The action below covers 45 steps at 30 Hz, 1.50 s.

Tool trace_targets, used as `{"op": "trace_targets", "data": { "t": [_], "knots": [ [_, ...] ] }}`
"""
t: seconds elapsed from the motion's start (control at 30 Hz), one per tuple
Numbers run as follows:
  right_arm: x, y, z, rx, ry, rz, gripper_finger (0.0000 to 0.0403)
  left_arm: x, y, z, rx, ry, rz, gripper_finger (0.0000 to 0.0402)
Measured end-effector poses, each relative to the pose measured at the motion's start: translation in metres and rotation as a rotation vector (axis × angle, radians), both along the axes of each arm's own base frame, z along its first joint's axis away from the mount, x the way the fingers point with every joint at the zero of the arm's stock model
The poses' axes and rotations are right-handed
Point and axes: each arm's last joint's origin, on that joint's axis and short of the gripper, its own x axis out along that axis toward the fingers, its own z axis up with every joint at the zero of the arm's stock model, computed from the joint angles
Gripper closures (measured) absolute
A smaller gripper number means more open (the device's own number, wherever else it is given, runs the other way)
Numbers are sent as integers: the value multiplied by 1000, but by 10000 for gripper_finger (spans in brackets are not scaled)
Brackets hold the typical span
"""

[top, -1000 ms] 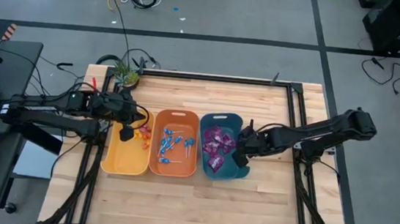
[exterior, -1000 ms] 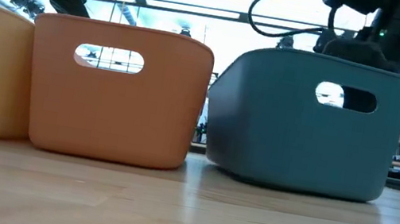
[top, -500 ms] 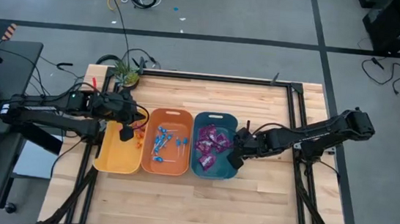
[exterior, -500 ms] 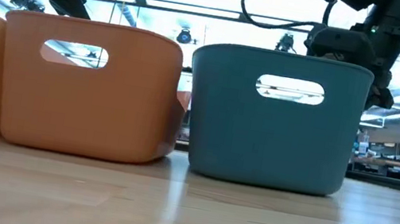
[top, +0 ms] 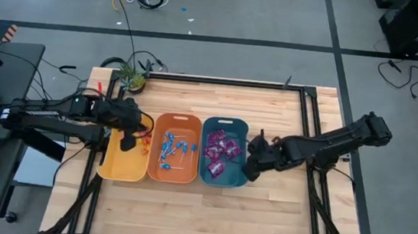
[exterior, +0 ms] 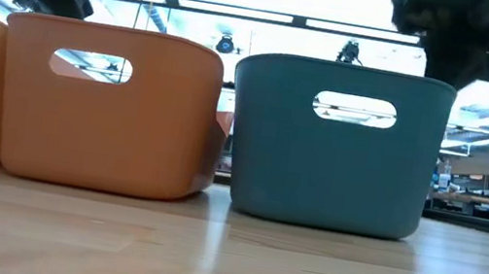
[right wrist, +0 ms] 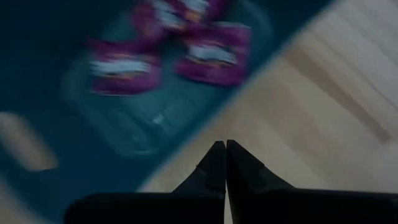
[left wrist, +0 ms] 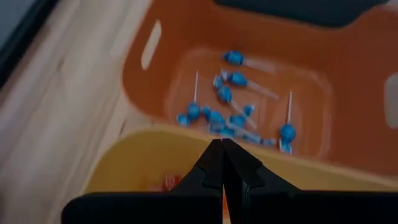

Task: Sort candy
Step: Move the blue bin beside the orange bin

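Observation:
Three bins stand side by side on the wooden table. The yellow bin (top: 114,171) holds tiny orange and red pieces (top: 147,148). The orange bin (top: 175,177) holds blue lollipops (left wrist: 230,115), and the teal bin (top: 223,181) holds purple packets (right wrist: 211,53). My left gripper (left wrist: 222,144) is shut and hangs above the yellow bin's rim next to the orange bin, with nothing in it. My right gripper (right wrist: 224,144) is shut and hangs just outside the teal bin's right wall, above its rim; it holds nothing.
A small plant (top: 130,77) stands at the table's far left corner. Black frame rails (top: 308,142) run along the table's sides. Bare wood (top: 200,212) lies between the bins and the near edge, and more to the right of the teal bin.
All three bins have slid toward the table's left edge, with my right gripper moving along at the teal bin's right side. The teal bin, first skewed, now stands square beside the orange one. My right gripper has since risen above the rim.

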Motion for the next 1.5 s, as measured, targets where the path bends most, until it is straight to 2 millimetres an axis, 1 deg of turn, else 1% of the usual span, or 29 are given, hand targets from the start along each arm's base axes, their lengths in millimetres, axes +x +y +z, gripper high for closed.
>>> {"op": "trace_targets", "data": {
  "t": [0.1, 0.23, 0.4, 0.57, 0.7, 1.27, 1.33, 1.5],
  "knots": [
    [4, 16, 9, 9, -91, 60, 403, -4, -1, -4, -25, 53, 0, 401],
    [5, 35, 16, 45, -171, 111, 403, -7, -3, -6, -83, 90, -52, 401],
    [-5, 50, 15, 52, -167, 60, 403, -9, -5, -10, -140, 115, -87, 401],
    [-14, 60, 15, 27, -184, 21, 403, -8, -5, -28, -148, 160, -81, 401],
    [-16, 64, 15, 33, -196, 3, 403, -8, -5, -41, -169, 198, -56, 401],
    [-18, 63, 14, 30, -186, -24, 403, -1, -5, -39, -195, 118, -20, 401],
    [-18, 63, 14, 17, -191, -20, 403, 0, -5, -41, -206, 104, -14, 401],
    [-18, 62, 14, 0, -194, -9, 403, 7, -5, -51, -238, 98, -7, 401]
  ]
}}
